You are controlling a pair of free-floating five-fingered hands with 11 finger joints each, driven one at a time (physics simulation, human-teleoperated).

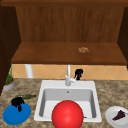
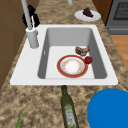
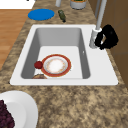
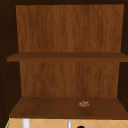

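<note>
The right hand [image 1: 78, 74], fingers curling, is hovering just beside the faucet [image 1: 68, 77] at centre frame; it is needing a square wrap. The left hand [image 1: 17, 102], curled, is hanging over the blue plate [image 1: 17, 114], lower left.

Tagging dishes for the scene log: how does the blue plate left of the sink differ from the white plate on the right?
The blue plate is solid blue; the white plate is white. The blue plate carries no food, and the left hand is at its upper edge; the white plate holds a dark purple piece of food and has no hand near. The right hand is by the faucet. Both plates are round and lie flat on the granite counter.
</note>
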